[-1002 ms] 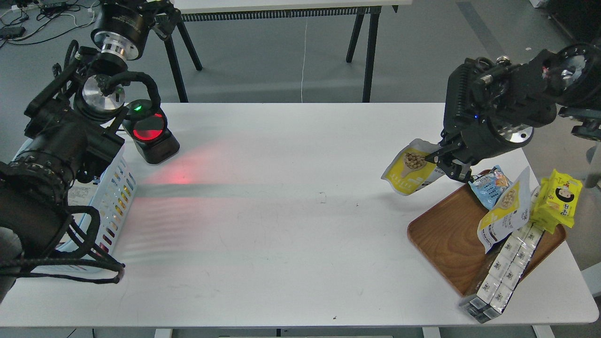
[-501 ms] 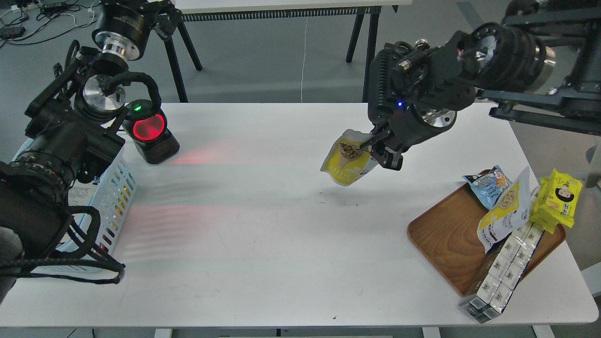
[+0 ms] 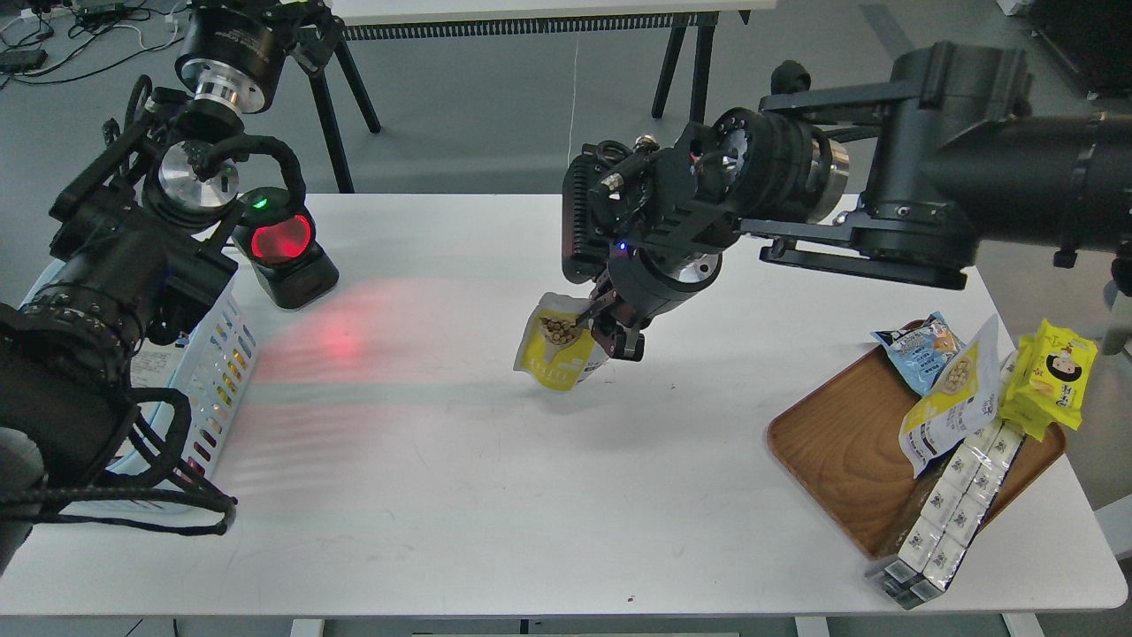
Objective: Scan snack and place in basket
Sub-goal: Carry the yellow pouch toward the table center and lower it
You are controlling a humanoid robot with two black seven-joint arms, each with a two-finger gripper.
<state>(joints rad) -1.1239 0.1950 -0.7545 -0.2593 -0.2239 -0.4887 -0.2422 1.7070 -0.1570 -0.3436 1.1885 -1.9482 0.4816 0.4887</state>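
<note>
Our right gripper [image 3: 604, 332]: fingers pinched on the snack [image 3: 559, 346], a glossy white-and-yellow foil pouch hanging above mid-table | our left gripper: we cannot tell its opening | basket [image 3: 215, 367]: slotted light blue plastic, far left | wooden tray [image 3: 840, 447]: smooth brown, right.

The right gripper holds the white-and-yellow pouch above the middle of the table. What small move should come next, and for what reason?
Probably carry the snack further left toward the scanner. The right gripper holds it by its top, above the table, well short of the scanner's red window, and its red glow falls on the table left of the pouch. The basket comes after.
</note>
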